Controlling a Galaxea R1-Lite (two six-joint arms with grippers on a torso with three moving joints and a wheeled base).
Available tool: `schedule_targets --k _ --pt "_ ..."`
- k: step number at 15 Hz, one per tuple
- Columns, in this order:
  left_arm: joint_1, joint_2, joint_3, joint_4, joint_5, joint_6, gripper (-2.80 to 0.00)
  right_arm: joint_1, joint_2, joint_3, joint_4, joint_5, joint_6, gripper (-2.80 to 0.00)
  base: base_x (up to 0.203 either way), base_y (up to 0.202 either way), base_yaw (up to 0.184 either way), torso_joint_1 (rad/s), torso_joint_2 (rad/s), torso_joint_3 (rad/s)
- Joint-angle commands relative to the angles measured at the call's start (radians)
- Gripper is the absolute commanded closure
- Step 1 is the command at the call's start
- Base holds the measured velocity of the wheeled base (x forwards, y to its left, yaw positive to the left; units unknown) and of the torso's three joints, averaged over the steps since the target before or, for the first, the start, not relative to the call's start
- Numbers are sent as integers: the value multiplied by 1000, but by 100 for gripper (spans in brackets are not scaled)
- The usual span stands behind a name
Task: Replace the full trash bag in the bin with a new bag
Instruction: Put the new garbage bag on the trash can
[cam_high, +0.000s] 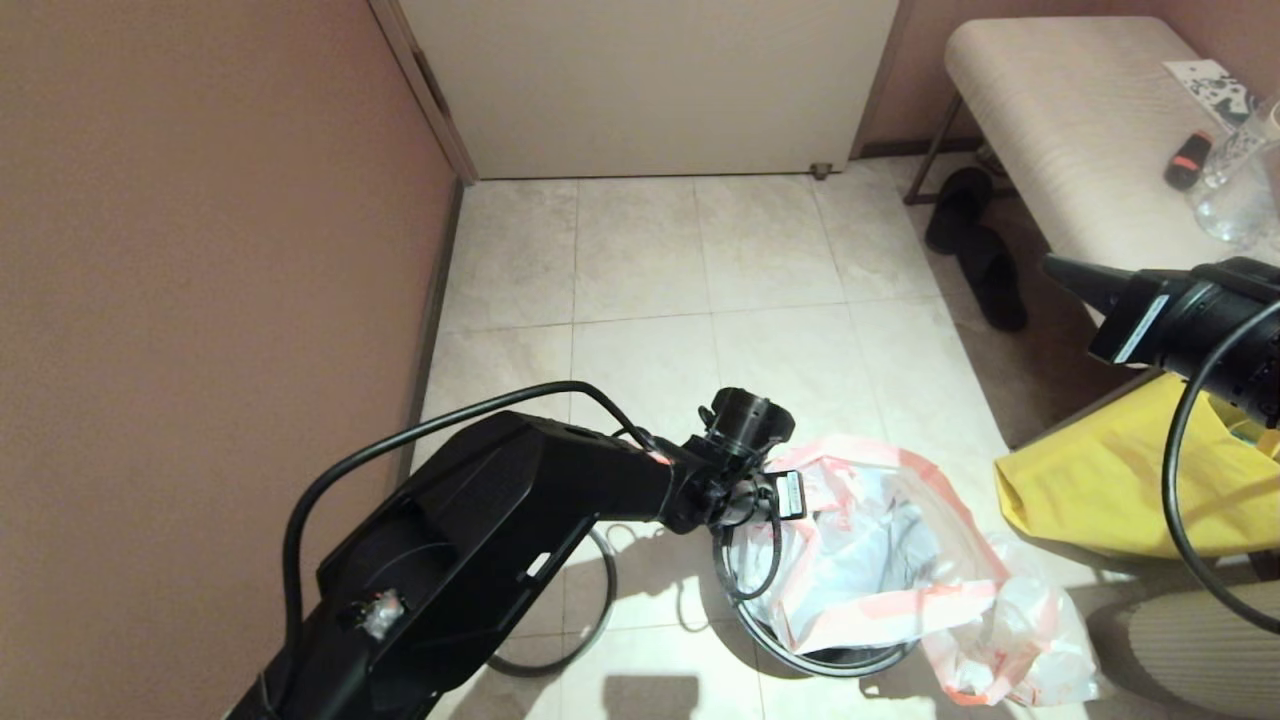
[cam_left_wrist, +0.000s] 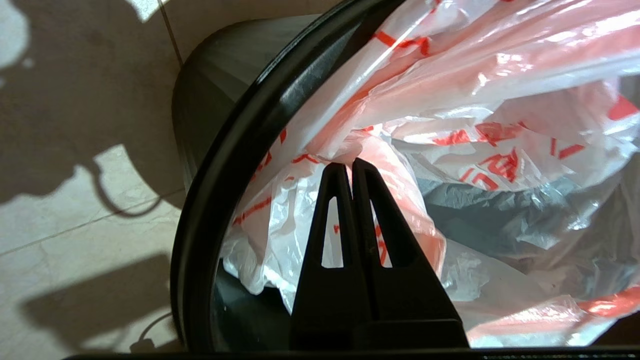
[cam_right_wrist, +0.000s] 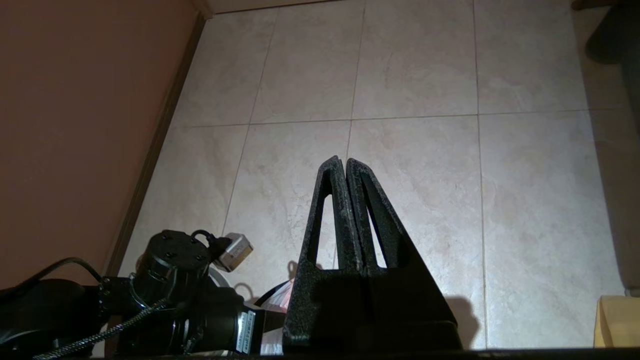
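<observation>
Left pincer (cam_left_wrist: 351, 162) pinching new bag (cam_left_wrist: 450, 115) in bin (cam_left_wrist: 220, 165) | full trash bag (cam_high: 1010, 640) beside | right pincer (cam_right_wrist: 345, 162) closed, empty

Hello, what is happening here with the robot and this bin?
The robot is putting a new bag into the bin. Its left claw is shut on the bag's pink hem, just inside the bin's rim. The full trash bag lies on the floor beside the bin. The right claw is shut, holds nothing and hangs over the tiles, near a yellow tote.
</observation>
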Motion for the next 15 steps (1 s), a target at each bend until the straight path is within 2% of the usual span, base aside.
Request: schedule_targets --k 1,4,7,8,15 --pt "1 -78 49 -2 3 -4 0 23 -1 3 6 -1 1 0 0 0 0 0 0 0" --pt "-1 -115 89 -6 14 -13 0 33 -5 3 26 -1 1 0 0 0 0 0 0 0" --pt "-1 -76 55 -4 15 -15 0 36 -4 3 26 -1 1 0 0 0 0 0 0 0" --pt "0 -70 45 -1 24 -17 -280 39 -1 3 26 -1 1 0 0 0 0 0 0 0" --pt "-17 -23 16 -8 42 -16 -280 35 -4 0 26 -2 2 0 0 0 0 0 0 0"
